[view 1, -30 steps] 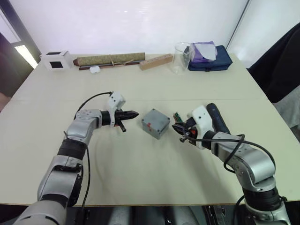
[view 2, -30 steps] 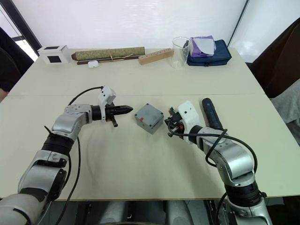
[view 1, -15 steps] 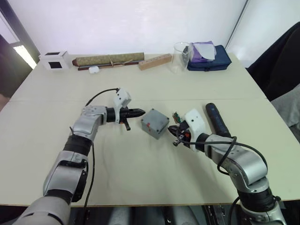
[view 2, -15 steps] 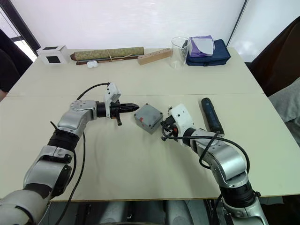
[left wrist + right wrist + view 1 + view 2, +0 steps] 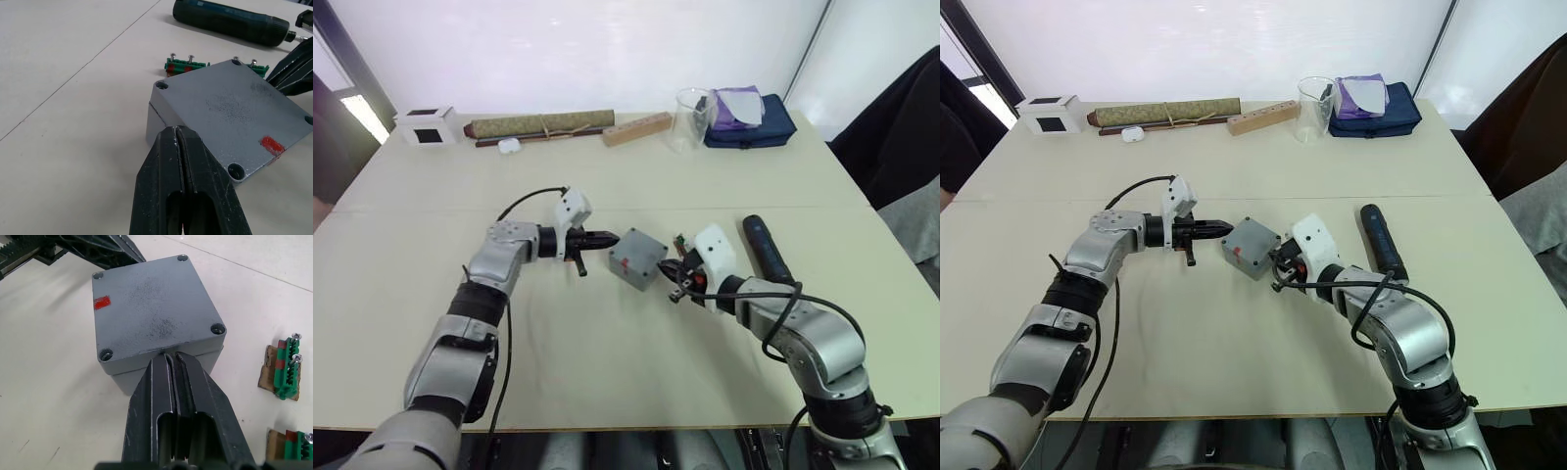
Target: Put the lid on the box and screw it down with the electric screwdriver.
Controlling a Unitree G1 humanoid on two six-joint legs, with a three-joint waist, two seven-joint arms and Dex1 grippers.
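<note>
The grey box [image 5: 636, 266] stands mid-table with the lid [image 5: 151, 308] seated square on top; a red mark shows on the lid. My left gripper [image 5: 611, 238] is shut, its tips right at the box's left side. From the other side, my right gripper [image 5: 170, 355] is shut with its tips at the seam under the lid's edge. Whether either one touches the box, I cannot tell. The electric screwdriver [image 5: 766, 251] lies flat on the table just right of my right wrist.
Small green circuit boards [image 5: 286, 369] lie beside the box near my right gripper. Along the far edge stand a white box with a black square [image 5: 429, 127], a rolled mat [image 5: 543, 124], a wooden block [image 5: 639, 128], a glass beaker [image 5: 690, 119] and a blue pouch [image 5: 749, 122].
Both grippers have closed in on the box from either side, the left moving right and the right moving left. The box and screwdriver have stayed put.
</note>
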